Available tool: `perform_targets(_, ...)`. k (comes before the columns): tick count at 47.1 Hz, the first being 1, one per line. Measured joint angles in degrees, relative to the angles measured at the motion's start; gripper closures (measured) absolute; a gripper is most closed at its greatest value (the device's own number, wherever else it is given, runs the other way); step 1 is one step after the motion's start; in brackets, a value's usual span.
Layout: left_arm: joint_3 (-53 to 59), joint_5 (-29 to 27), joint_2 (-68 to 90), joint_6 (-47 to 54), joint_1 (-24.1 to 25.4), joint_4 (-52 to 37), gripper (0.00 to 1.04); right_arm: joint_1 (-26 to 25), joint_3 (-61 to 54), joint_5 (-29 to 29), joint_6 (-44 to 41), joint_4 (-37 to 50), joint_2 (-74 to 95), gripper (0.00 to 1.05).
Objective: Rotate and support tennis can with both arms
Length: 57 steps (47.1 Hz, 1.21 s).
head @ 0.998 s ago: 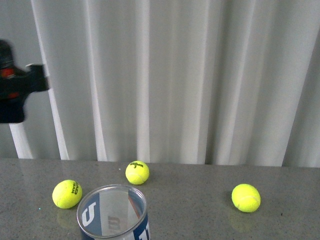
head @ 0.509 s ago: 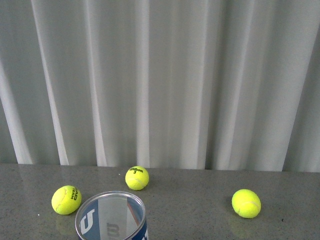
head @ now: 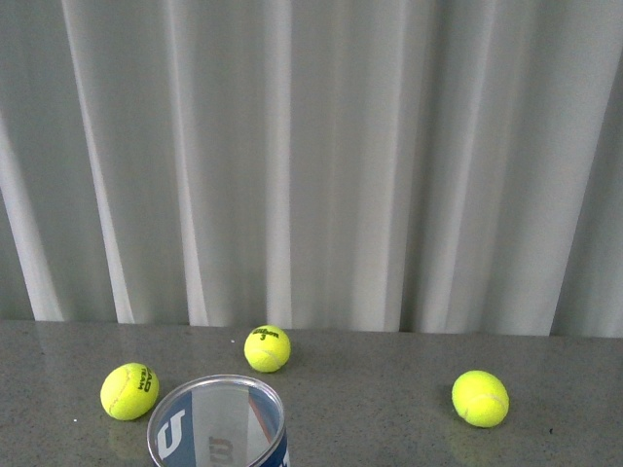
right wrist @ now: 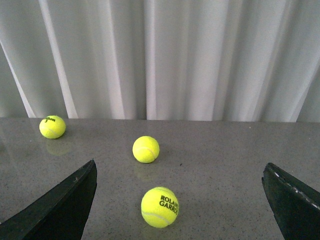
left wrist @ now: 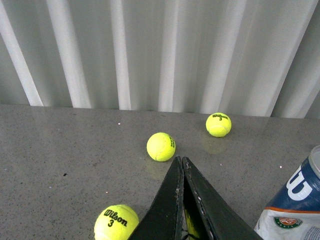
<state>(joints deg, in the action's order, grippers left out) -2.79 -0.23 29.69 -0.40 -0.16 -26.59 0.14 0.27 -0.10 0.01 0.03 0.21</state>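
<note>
The tennis can (head: 217,428) stands at the bottom edge of the front view, open metal rim up, its blue-and-white label partly cut off. Neither arm shows in that view. In the left wrist view the can (left wrist: 296,202) sits off to one side of my left gripper (left wrist: 181,159), which is shut with its two black fingers pressed together and nothing between them. My right gripper (right wrist: 180,166) is open wide over the grey tabletop, with a yellow ball (right wrist: 160,207) lying between its fingers (right wrist: 65,205). The can is out of the right wrist view.
Three yellow tennis balls lie on the grey table (head: 389,389): one (head: 129,391) left of the can, one (head: 267,348) behind it, one (head: 480,398) far right. A white pleated curtain (head: 321,156) closes off the back. A further ball (left wrist: 116,222) lies close beside the left fingers.
A black arm part that showed at the left edge of the front view a second ago has left the view. The can and balls sit almost where they were.
</note>
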Motion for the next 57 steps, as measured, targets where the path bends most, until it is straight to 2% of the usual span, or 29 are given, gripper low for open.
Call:
perform_targets(7, 1.40, 0.17, -3.67, 0.07, 0.02, 0.70, 1.01, 0.00, 0.00, 0.02, 0.00, 0.00, 0.00, 0.07)
perform_targets(17, 1.40, 0.22, -10.54, 0.11, 0.02, 7.26, 1.01, 0.00, 0.00, 0.02, 0.00, 0.00, 0.00, 0.07)
perform_targets(40, 1.40, 0.22, -19.43, 0.11, 0.02, 16.13, 1.01, 0.00, 0.00, 0.02, 0.00, 0.00, 0.00, 0.07)
perform_targets(42, 1.38, 0.20, -21.49, 0.11, 0.02, 18.32, 1.01, 0.00, 0.00, 0.00, 0.00, 0.00, 0.00, 0.07)
perform_targets(44, 1.38, 0.22, -26.12, 0.13, 0.02, 24.83, 1.01, 0.00, 0.00, 0.02, 0.00, 0.00, 0.00, 0.07)
perform_targets(46, 1.38, 0.20, -28.11, 0.15, 0.02, 26.12, 1.01, 0.00, 0.00, 0.02, 0.00, 0.00, 0.00, 0.07)
perform_targets(55, 1.38, 0.22, -29.46, 0.13, 0.02, 26.53, 1.01, 0.00, 0.00, 0.00, 0.00, 0.00, 0.00, 0.07)
perform_targets(57, 1.40, 0.22, -29.46, 0.13, 0.02, 26.56, 0.95, 0.00, 0.00, 0.02, 0.00, 0.00, 0.00, 0.07)
